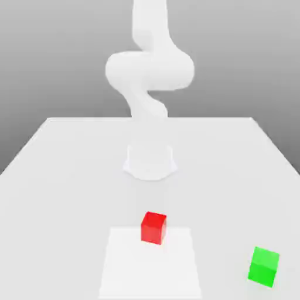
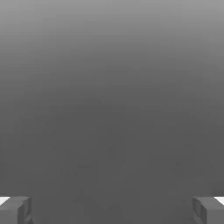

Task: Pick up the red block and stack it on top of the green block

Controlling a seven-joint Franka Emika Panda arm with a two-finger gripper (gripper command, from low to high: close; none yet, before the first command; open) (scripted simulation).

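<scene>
counter: broad, pale, flat-topped counter (image 1: 70, 193), apart from the tool, carrying both blocks
arm: white, smooth, jointed robot arm (image 1: 150, 70), bearing the tool; its base stands on the counter, and its upper part runs out past the top of the exterior view
patch: bright white, flat, four-sided patch (image 1: 150, 269) on the counter, apart from the tool
tool: grey two-finger gripper (image 2: 112, 211), open, its fingers wide apart with grey backdrop between them
green block: bright green, matte, plain cube (image 1: 263, 267), on the counter, clear of the tool, towards the exterior view's right
red block: bright red, matte, plain cube (image 1: 153, 228), clear of the tool, at the patch's edge nearest the arm's base, well apart from the green block
</scene>
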